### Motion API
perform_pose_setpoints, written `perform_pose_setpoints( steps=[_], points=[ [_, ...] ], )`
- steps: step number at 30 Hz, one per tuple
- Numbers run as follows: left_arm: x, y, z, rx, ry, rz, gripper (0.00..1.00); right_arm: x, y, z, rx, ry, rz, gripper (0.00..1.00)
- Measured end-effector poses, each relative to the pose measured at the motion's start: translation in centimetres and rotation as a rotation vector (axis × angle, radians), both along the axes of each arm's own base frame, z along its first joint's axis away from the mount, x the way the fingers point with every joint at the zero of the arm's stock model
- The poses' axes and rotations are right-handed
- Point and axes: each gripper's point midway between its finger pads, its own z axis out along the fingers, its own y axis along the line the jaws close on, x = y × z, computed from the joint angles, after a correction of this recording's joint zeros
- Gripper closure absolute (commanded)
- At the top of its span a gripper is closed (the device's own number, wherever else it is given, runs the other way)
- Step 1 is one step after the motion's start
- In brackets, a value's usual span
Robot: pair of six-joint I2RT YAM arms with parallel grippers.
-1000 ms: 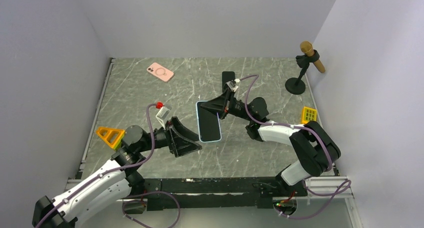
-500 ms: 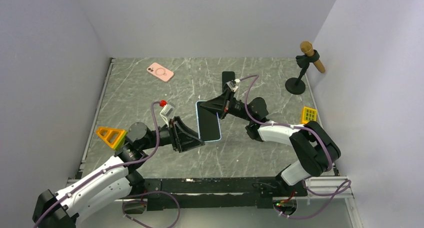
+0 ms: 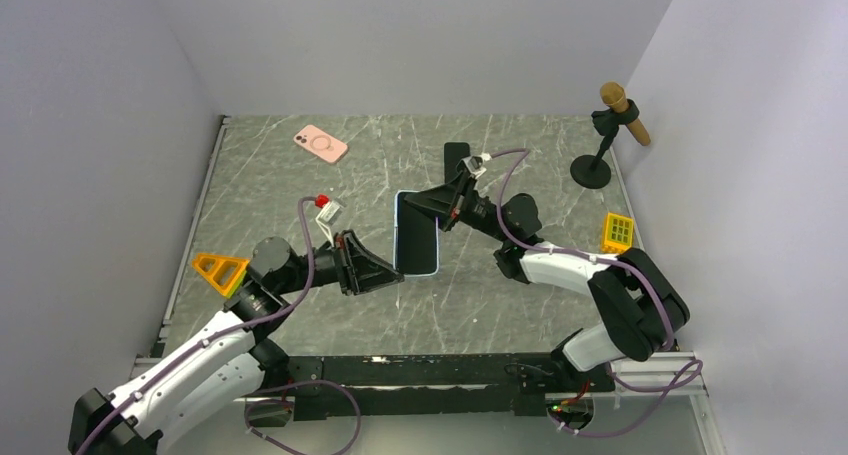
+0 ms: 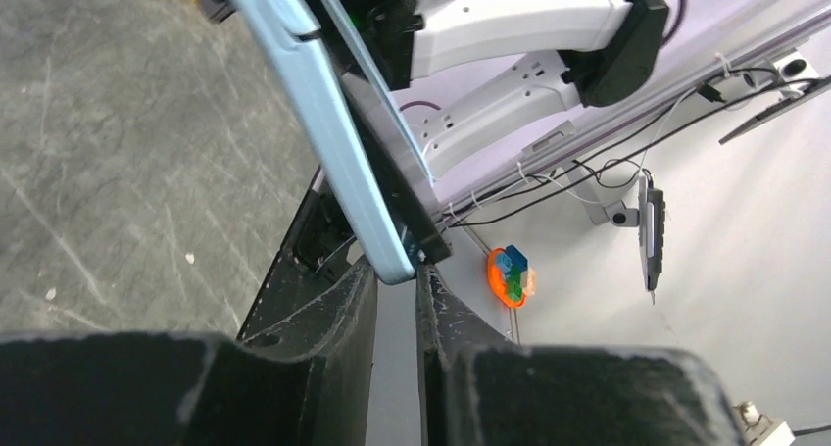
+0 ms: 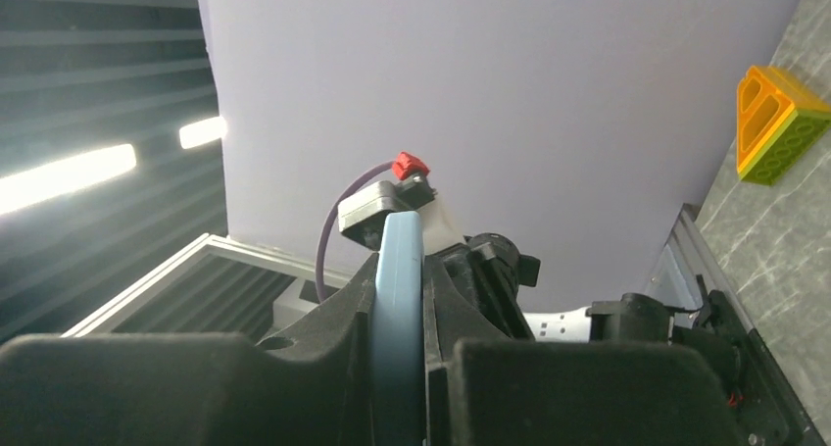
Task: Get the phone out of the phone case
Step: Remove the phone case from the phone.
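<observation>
No writing, brand, label or number can be read in any view. The only sign is a plain ring with a short stem on the back of the pink case [image 3: 320, 143] lying on the counter. The phone [image 3: 416, 233] shows a dark face with no characters to make out.

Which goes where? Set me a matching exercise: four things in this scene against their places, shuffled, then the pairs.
1. pink case
2. blue-cased phone
3. yellow-orange triangle block
4. microphone

A. between the left gripper and the right gripper
B. on a stand, far right corner
C. by the left edge of the table
D. lying flat, far left

Pairs: 1-D, 2-A, 3-C, 4-B
</observation>
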Motion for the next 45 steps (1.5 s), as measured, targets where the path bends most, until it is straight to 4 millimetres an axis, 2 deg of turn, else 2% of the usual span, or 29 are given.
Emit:
perform_pose_setpoints(
  steps=[3, 5, 10, 13, 15, 17, 18, 22, 24, 29, 33, 38, 40, 42, 44, 45],
  points=[
    [0.7, 0.2, -1.1, 0.031, 0.057, 0.006, 0.89, 0.2, -0.2, 0.4, 0.006, -0.020, -0.025, 1.00],
    [0.9, 0.1, -1.8, 0.051, 0.089, 0.000, 0.86, 0.1, -0.2, 0.6, 0.003, -0.042, -0.035, 1.00],
    [0.8, 0.0, -2.1, 0.085, 0.151, -0.021, 0.57, -0.1, 0.0, 0.4, -0.014, -0.070, -0.046, 1.00],
    [0.7, -0.1, -2.3, 0.096, 0.178, -0.027, 0.49, -0.5, 0.5, 0.3, -0.026, -0.062, -0.044, 1.00],
    [0.7, -0.2, -2.6, 0.101, 0.209, -0.032, 0.48, -1.3, 0.9, 0.5, -0.027, -0.084, -0.031, 1.00],
    [0.6, -0.2, -2.7, 0.102, 0.234, -0.042, 0.52, -1.9, 1.2, 0.6, -0.028, -0.101, -0.020, 1.00],
    [0.5, -0.2, -2.6, 0.099, 0.238, -0.046, 0.57, -2.0, 1.3, 0.6, -0.028, -0.101, -0.020, 1.00],
    [0.4, -0.2, -2.2, 0.091, 0.223, -0.049, 0.90, -1.8, 1.8, 0.1, -0.032, -0.085, -0.027, 1.00],
    [0.6, 0.0, -1.9, 0.108, 0.209, -0.024, 1.00, -1.4, 2.2, -0.6, -0.038, -0.053, -0.032, 1.00],
    [1.5, 1.4, -2.0, 0.241, 0.199, 0.171, 1.00, -1.1, 2.9, -0.5, 0.009, -0.043, -0.054, 1.00],
    [1.5, 3.6, -1.7, 0.296, 0.171, 0.302, 1.00, -1.6, 4.0, -0.1, 0.071, -0.025, -0.052, 1.00],
    [2.9, 5.0, -2.5, 0.336, 0.167, 0.426, 1.00, -0.1, 5.0, -1.6, 0.075, 0.049, -0.080, 1.00],
    [3.2, 5.4, -2.4, 0.332, 0.160, 0.452, 1.00, 0.1, 5.1, -1.6, 0.081, 0.062, -0.080, 1.00],
    [3.3, 5.5, -2.0, 0.322, 0.149, 0.460, 0.84, 0.2, 5.2, -1.3, 0.087, 0.059, -0.077, 1.00],
    [3.2, 5.5, -1.7, 0.319, 0.139, 0.456, 0.54, 0.1, 5.3, -1.0, 0.091, 0.053, -0.073, 1.00],
    [3.1, 5.5, -1.6, 0.322, 0.133, 0.452, 0.44, 0.1, 5.3, -1.0, 0.091, 0.053, -0.071, 1.00]
  ],
)
